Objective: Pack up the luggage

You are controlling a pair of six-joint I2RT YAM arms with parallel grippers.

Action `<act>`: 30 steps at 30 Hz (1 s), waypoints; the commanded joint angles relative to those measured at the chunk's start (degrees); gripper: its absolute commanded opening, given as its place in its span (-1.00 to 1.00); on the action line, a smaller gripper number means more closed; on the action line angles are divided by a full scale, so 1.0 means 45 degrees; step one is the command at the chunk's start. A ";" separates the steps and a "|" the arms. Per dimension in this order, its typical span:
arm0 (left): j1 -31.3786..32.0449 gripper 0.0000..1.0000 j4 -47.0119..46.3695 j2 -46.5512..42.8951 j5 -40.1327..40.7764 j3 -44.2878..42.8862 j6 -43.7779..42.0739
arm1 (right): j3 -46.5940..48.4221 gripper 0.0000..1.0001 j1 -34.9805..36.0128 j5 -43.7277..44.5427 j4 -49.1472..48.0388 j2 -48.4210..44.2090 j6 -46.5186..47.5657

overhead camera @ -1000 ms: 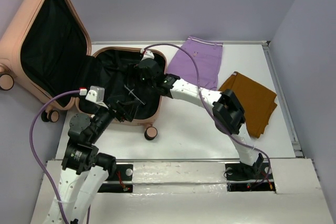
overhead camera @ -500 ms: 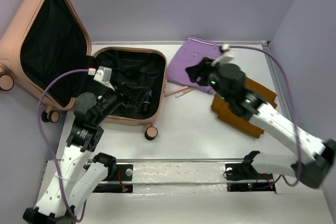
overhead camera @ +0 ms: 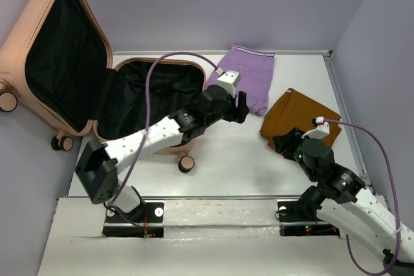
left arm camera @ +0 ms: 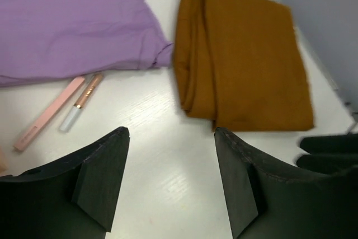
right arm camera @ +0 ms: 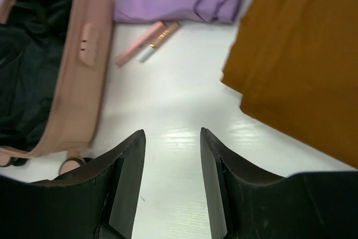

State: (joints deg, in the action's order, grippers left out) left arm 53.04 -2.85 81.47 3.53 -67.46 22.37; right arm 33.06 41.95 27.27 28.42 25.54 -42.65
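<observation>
Right gripper [overhead camera: 283, 141] has pulled back toward its base, fingers spread and holding nothing, at the brown garment's [overhead camera: 310, 121] near edge. Left gripper [left arm camera: 172, 132] has swung out of the luggage [overhead camera: 16, 40] — also spread, also empty — beside two pink tubes [left arm camera: 47, 116] and the purple garment [overhead camera: 249, 72]. The case lies open far left — both garments still outside, and the left looks set to pick next.

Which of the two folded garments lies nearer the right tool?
The mustard-brown one: the right tool is right beside its edge, while the purple one lies farther off, next to the luggage.
</observation>
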 commanded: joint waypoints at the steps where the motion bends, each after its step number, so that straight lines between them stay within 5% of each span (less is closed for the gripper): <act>1: -0.0008 0.40 0.0614 0.1871 0.2437 -0.1510 -0.1727 | -0.0587 -0.02 -0.0046 0.1245 0.1417 -0.1065 -0.1048; 14: -0.1043 0.10 0.2117 0.7597 0.1462 -0.5827 -0.3291 | -0.1819 -0.02 -0.0046 0.0445 -0.0320 0.0418 -0.1459; 30: -0.2079 -0.01 0.1924 0.9024 0.1306 -0.5146 -0.4210 | -0.2171 -0.02 -0.0046 0.0035 -0.1433 0.0945 -0.0815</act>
State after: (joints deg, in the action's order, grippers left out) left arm 43.70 7.55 122.39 10.09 -91.59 4.89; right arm 23.77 41.95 27.70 25.93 29.39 -47.59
